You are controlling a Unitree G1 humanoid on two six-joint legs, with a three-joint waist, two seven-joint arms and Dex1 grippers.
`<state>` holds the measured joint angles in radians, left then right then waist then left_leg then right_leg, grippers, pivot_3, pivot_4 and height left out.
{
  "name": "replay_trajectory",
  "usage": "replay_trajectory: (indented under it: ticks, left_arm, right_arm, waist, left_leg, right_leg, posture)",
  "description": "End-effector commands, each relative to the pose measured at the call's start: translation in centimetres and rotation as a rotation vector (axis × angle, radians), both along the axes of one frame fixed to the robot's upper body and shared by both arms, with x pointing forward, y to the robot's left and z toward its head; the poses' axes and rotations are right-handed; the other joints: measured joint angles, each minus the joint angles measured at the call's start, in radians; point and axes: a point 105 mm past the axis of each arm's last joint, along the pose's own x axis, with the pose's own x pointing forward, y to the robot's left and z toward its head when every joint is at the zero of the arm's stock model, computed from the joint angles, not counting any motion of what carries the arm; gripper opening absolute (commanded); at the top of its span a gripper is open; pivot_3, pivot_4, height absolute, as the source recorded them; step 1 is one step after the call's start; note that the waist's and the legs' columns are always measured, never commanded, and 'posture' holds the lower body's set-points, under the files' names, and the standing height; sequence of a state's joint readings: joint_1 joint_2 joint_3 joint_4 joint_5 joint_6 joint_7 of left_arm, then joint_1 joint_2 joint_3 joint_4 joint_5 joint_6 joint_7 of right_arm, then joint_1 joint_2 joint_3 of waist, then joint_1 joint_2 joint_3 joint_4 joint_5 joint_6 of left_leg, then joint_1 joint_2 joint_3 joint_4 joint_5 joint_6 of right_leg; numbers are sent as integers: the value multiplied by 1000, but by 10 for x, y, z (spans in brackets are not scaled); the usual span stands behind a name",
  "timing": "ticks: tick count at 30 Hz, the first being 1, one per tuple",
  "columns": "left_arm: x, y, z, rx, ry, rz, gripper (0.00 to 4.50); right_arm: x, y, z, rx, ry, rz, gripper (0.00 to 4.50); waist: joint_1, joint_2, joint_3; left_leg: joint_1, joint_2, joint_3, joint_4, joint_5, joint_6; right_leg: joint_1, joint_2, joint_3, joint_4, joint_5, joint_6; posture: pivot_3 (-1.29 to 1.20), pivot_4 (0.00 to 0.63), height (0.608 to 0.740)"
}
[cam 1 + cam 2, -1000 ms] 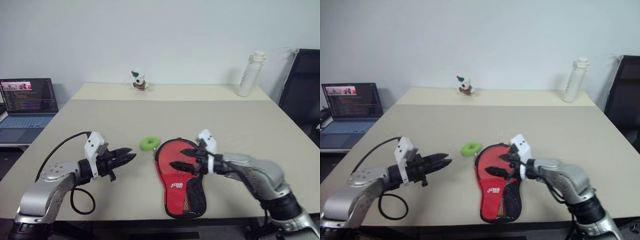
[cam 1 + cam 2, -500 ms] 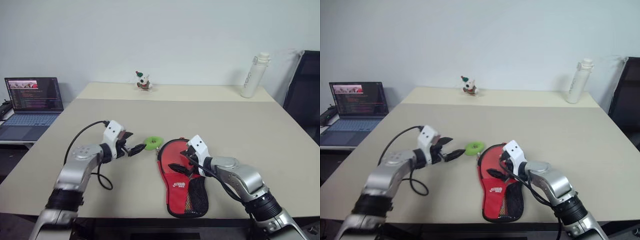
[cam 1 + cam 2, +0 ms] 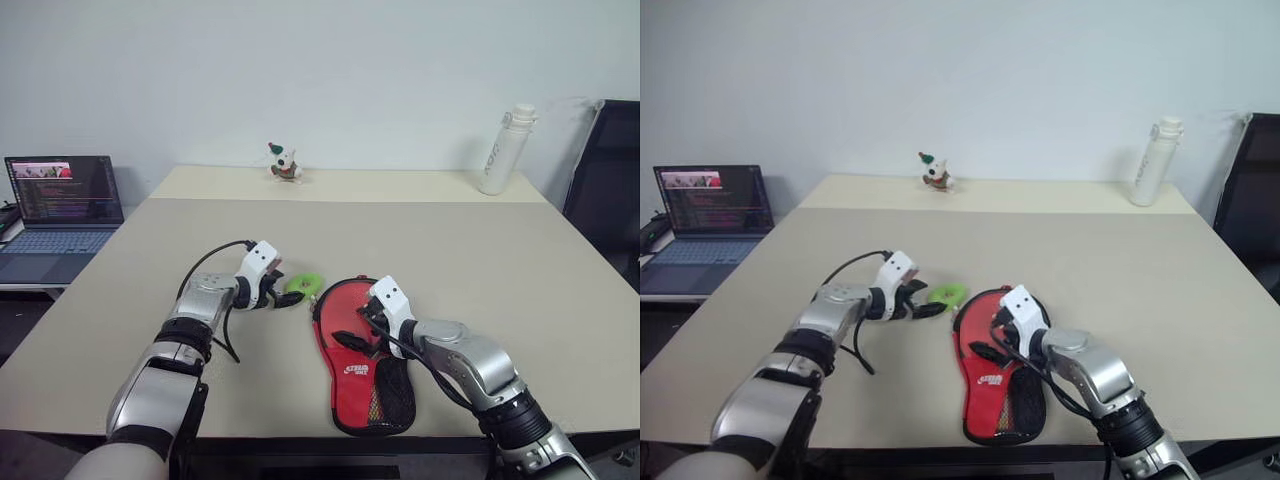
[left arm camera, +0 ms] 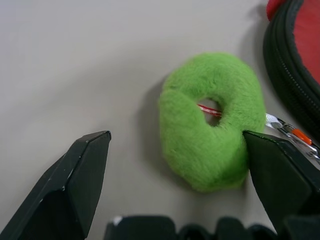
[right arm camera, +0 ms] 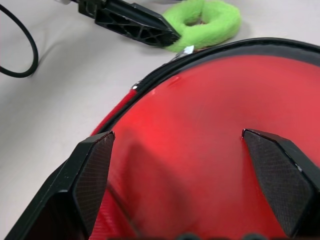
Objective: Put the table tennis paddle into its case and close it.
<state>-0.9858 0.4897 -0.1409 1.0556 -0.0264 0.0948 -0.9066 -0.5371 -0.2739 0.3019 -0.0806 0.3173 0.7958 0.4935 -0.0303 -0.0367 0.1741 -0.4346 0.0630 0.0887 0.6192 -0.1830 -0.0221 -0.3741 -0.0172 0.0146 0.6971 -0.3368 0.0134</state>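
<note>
Case [image 3: 362, 360] beneath spread right gripper [image 3: 352, 325]

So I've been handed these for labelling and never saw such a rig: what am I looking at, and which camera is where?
It is a humanoid robot with two arms, each ending in a two-fingered black gripper. Two pictures come from cameras in its head, looking down over a beige table; two come from its wrists, looking along the fingers. The left gripper is open around a fuzzy green ring, one finger touching it. The right gripper hovers open over the red paddle case. Neither holds anything. Further back stand a small figurine, a white bottle and, beside the table, a laptop.
</note>
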Motion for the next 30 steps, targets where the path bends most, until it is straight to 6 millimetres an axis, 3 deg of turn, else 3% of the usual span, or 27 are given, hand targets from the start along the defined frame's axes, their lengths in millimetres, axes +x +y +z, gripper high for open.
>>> replay_trajectory:
  ticks: [1, 3, 7, 17, 22, 30]
  left_arm:
    - [-3, -8, -13, 22, 33, -34, 4489]
    - [-5, -12, -16, 17, 43, -47, 4489]
    - [-7, -15, -21, 13, 56, -57, 3599]
    - [-10, -13, -27, 0, 68, -59, 38]
    - [-11, -16, -24, -11, 73, -72, 13]
    - [-1, -21, -9, -17, 41, -45, 13]
  right_arm:
    - [-2, 2, 11, 16, -41, 0, 4500]
    - [-2, 1, 11, 13, -41, -2, 4500]
    - [-1, 1, 11, 3, -51, -5, 4500]
    - [13, 3, 19, -4, -116, -46, 4500]
    - [22, 7, 10, -49, -142, -71, 4500]
    - [8, 4, -34, -167, -52, -41, 4500]
  waist:
    - [0, 0, 0]
    - [0, 0, 0]
    - [2, 0, 0]
    - [0, -1, 0]
    - [-1, -1, 0]
    - [-1, -1, -1]
  left_leg:
    - [0, 0, 0, 1, 0, 0]
    - [0, 0, -1, 4, 0, 0]
    - [0, 0, -2, 7, -2, 3]
    - [0, 0, -2, 8, -2, 4]
    - [1, 0, -2, 9, -2, 4]
    - [1, 0, -2, 9, -2, 4]
  right_leg:
    - [0, 0, 0, 1, 0, 0]
    - [1, 0, -1, 2, 0, 0]
    - [2, 0, -1, 3, 0, 0]
    - [1, 0, -1, 8, 0, 0]
    - [1, 0, -1, 9, 0, 0]
    - [2, 0, -1, 10, 0, 0]
  posture:
    - [0, 150, 740]
    - [0, 150, 740]
    - [0, 150, 740]
    - [0, 150, 740]
    - [0, 150, 740]
    - [0, 150, 740]
